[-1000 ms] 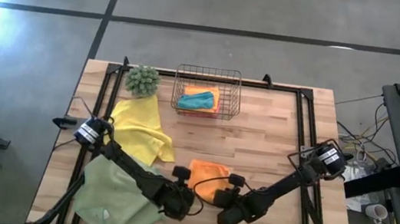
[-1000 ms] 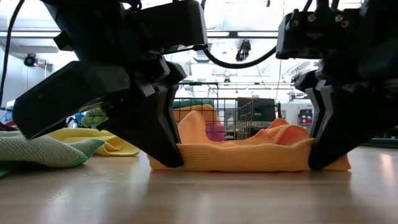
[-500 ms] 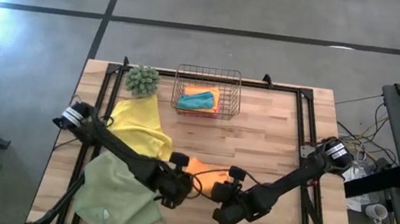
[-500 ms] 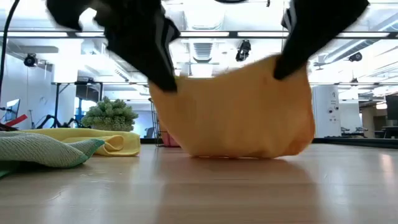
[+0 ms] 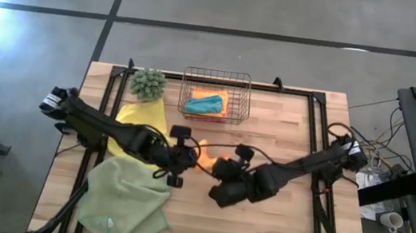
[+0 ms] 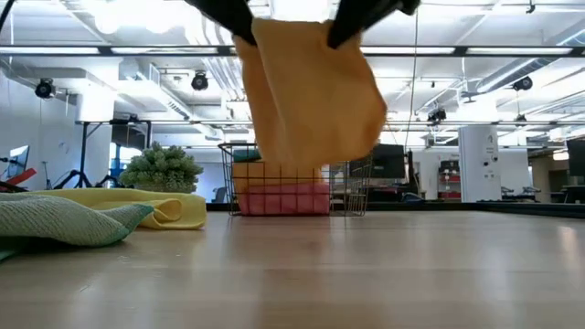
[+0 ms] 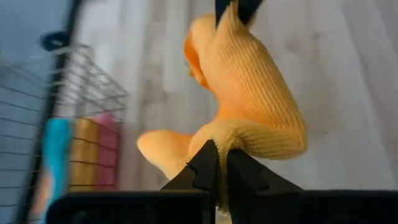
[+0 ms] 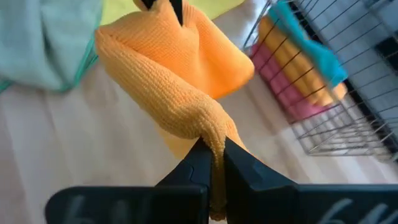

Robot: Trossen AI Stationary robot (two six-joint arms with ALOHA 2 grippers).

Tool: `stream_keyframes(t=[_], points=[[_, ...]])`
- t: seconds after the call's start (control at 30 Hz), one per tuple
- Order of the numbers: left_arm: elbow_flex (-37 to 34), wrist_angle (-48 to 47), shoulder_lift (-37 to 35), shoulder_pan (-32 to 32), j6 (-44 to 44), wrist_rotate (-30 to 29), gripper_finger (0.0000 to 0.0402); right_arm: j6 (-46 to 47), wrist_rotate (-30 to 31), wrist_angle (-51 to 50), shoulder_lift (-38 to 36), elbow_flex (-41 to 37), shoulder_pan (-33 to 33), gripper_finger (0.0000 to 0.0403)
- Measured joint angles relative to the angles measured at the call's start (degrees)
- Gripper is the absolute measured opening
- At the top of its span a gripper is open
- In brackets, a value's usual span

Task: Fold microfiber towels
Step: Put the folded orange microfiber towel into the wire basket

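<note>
Mid-task: left gripper and right gripper both clamped on the orange towel, hanging between them off the table; folded ones sit in basket beyond, yellow towel and sage towel beside the left gripper still unfolded.

both grippers raised, clamped

— How many towels do you count?

— Six: one orange towel in the air, a yellow towel and a sage towel on the worktop, and three stacked in the basket.

— Which three?

— A teal towel, a second orange towel and a pink towel.

— Baskets?

— One, and one spiky plant.

— Arms?

— Two, each with one gripper: the left gripper and the right gripper.
</note>
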Motion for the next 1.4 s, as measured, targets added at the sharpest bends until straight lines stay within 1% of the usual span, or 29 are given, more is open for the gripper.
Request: stream_keyframes(t=[0.17, 0.43, 0.63, 0.7, 0.83, 0.93, 1.0, 1.1, 1.17, 1.23, 1.33, 1.4], points=[[0.0, 0.12, -3.54, 2.45, 4.38, -2.08, 0.0002, -5.25, 0.7, -1.15, -0.04, 3.93, -4.03, 0.0009], [-0.02, 0.44, -6.85, 7.24, 10.61, -4.6, 0.0002, -18.26, 1.5, -0.73, -0.04, 11.09, -12.1, 0.0009], [-0.02, 3.11, -7.34, 12.33, 17.69, -10.47, 0.0001, -25.97, 1.25, -0.67, -0.04, 14.08, -20.2, 0.0009], [-0.02, 4.07, -7.23, 14.8, 19.83, -11.5, 0.0001, -27.91, 0.33, -0.62, -0.04, 14.25, -23.22, 0.0009], [-0.03, 4.65, -6.55, 20.79, 20.99, -11.42, 0.0001, -31.91, -4.99, 1.54, 0.02, 13.53, -29.79, 0.0009], [-0.09, 5.23, -5.95, 25.69, 22.03, -11.06, 0.0001, -36.04, -9.55, 7.08, 0.04, 11.01, -34.35, 0.0009], [-0.09, 5.82, -5.53, 29.05, 23.57, -9.06, 0.0001, -38.27, -14.34, 10.89, 0.1, 9.29, -37.47, 0.0009], [-0.09, 6.44, -4.02, 33.94, 24.06, -3.33, 0.0001, -40.57, -20.96, 15.72, 0.42, 7.04, -41.97, 0.0009], [-0.09, 7.1, -2.55, 36.49, 25.12, -0.69, 0.0001, -42.07, -24.29, 18.41, 0.78, 5.56, -44.95, 0.0009], [-0.09, 7.91, -1.01, 38.49, 26.83, 0.57, 0.0001, -43.74, -27.23, 20.8, 1.57, 4.69, -47.91, 0.0009], [-0.09, 9.16, 1.84, 40.89, 29.69, 0.82, 0.0001, -45.59, -32.46, 23.21, 3.53, 4.04, -51.99, 0.0009], [-0.09, 9.41, 3.41, 42.27, 30.92, 0.83, 0.0001, -46.73, -34.04, 24.37, 4.9, 3.82, -54.09, 0.0009]])
